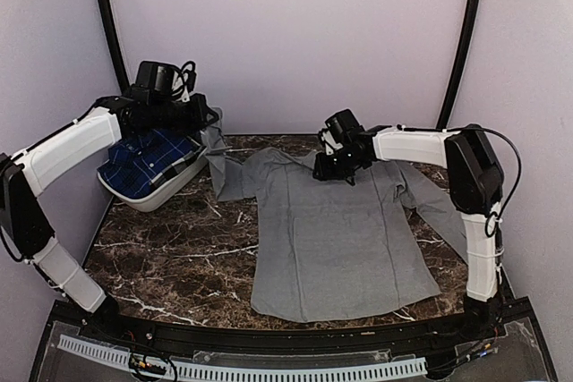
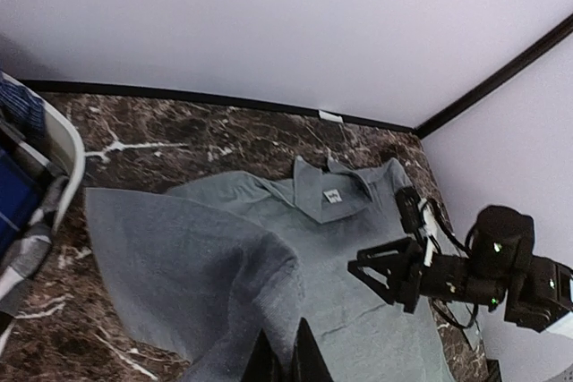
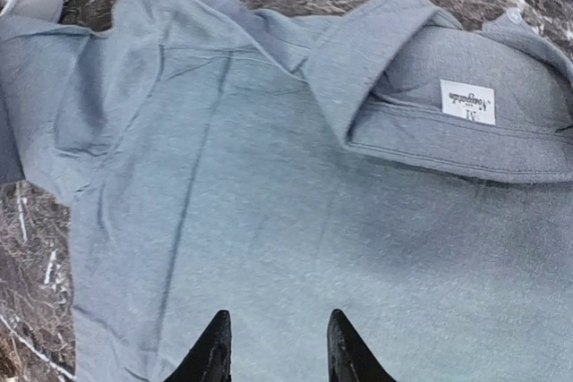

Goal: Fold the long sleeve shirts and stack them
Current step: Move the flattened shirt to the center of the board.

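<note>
Top external: marble table [image 1: 179, 257], pale walls [image 1: 286, 33]; left claw [image 2: 280, 360] pinches grey shirt [image 1: 340, 239], right claw [image 3: 276, 324] spread.

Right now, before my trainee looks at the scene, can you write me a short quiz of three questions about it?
1. True or false: the plaid shirt lies in the basket.
2. Which tool grips a sleeve of the grey shirt? A: left tool. B: right tool. C: neither.
3. Fill the gap: the right tool's jaws stand ___ above the grey shirt.
Key: 1 true; 2 A; 3 open.
</note>
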Robot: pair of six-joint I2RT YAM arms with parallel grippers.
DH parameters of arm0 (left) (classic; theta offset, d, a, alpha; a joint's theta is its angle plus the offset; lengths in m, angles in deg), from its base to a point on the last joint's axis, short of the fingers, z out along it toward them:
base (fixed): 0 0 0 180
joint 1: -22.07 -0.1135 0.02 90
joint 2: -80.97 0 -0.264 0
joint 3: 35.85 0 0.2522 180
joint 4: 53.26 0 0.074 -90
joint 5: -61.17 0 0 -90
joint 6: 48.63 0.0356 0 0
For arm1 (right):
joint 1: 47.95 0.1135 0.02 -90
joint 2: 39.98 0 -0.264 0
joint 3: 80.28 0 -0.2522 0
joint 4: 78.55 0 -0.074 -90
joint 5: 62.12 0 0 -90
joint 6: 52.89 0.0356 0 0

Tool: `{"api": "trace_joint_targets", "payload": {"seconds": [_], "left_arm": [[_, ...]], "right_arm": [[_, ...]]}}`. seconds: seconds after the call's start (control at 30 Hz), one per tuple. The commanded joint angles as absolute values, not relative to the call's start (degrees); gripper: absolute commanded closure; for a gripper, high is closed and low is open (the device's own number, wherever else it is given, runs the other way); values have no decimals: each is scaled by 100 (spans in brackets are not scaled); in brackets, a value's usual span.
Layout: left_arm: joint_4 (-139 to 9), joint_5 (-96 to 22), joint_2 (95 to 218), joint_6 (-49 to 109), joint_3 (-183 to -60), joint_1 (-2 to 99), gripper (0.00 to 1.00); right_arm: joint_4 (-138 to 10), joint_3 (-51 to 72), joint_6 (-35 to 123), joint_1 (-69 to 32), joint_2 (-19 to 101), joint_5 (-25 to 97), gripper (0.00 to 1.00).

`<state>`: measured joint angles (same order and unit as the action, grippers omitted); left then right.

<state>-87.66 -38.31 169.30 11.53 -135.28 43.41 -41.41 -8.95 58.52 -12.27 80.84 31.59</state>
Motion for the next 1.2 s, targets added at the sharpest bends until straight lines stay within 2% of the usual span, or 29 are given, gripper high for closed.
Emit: {"api": "trace_joint_targets", "payload": {"seconds": [0.0, 0.2, 0.3, 0.43, 0.67, 0.87, 1.17], "left_arm": [[-8150, -4146, 17226, 595, -13019, 5143, 100], [-7662, -4168, 18433, 154, -13030, 6474, 100], [-7836, -4178, 19204, 69, -13285, 6784, 100], [-8096, -4194, 19610, 1, -13145, 7011, 100], [-8617, -4131, 19423, 38, -12213, 7113, 100], [-8957, -3931, 18644, 141, -11112, 7120, 100], [-9162, -3828, 18538, 261, -11041, 7120, 100]], "right_arm": [[-4226, -1046, 5749, -1437, 8467, 3012, 67], [-4251, -522, 5765, -1578, 8445, 2548, 68], [-4373, -12, 5835, -1578, 8304, 2491, 68], [-4561, 609, 5931, -1578, 8070, 2474, 68], [-4890, 1672, 6332, -1417, 7572, 2729, 68], [-5025, 2250, 6727, -1079, 6988, 2753, 68], [-4742, 1187, 6497, -1393, 7735, 2496, 67]]}}
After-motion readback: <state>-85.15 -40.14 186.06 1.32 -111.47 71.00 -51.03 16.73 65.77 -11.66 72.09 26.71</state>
